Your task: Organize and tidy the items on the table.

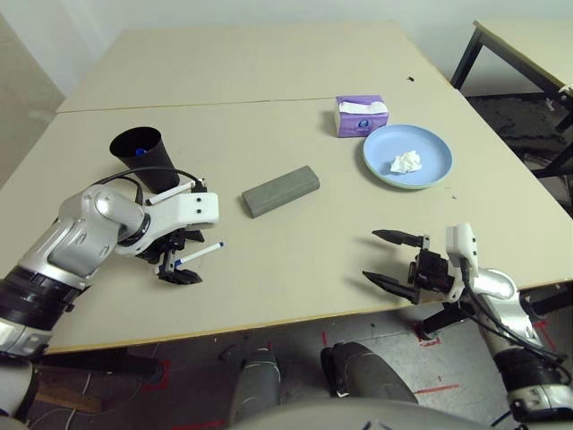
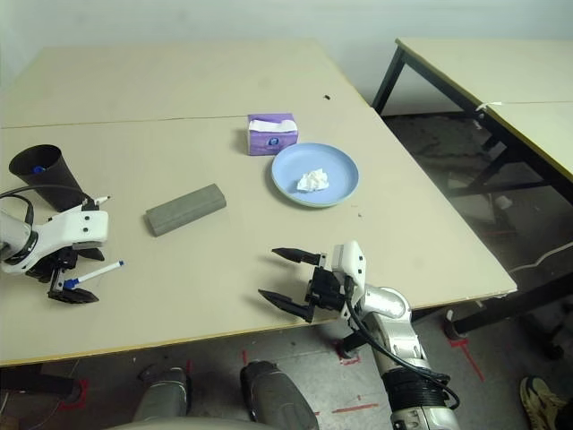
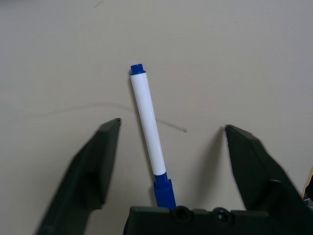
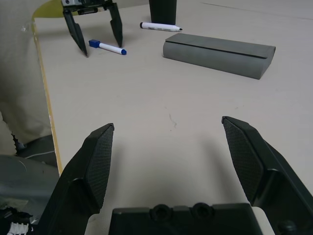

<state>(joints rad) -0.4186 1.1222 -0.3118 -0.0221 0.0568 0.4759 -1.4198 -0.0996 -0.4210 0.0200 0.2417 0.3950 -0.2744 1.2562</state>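
Note:
A white marker with a blue cap point(image 3: 149, 132) lies on the table point(image 1: 295, 260) near the front left. My left gripper point(image 1: 179, 269) stands over it, open, with a finger on each side and a gap to both. A second white marker with a black cap point(image 4: 160, 26) lies just behind it, at the foot of the black cup point(image 1: 143, 154). In the middle lies the grey glasses case point(image 1: 280, 190). The crumpled white tissue point(image 1: 406, 162) sits on the blue plate point(image 1: 434, 143) at the right. My right gripper point(image 1: 370, 254) hovers open and empty near the front right edge.
A purple tissue pack point(image 1: 361, 116) stands behind the blue plate. Something blue shows inside the black cup. A small table with black legs point(image 1: 528, 40) stands off to the far right. A seam crosses the tabletop behind the items.

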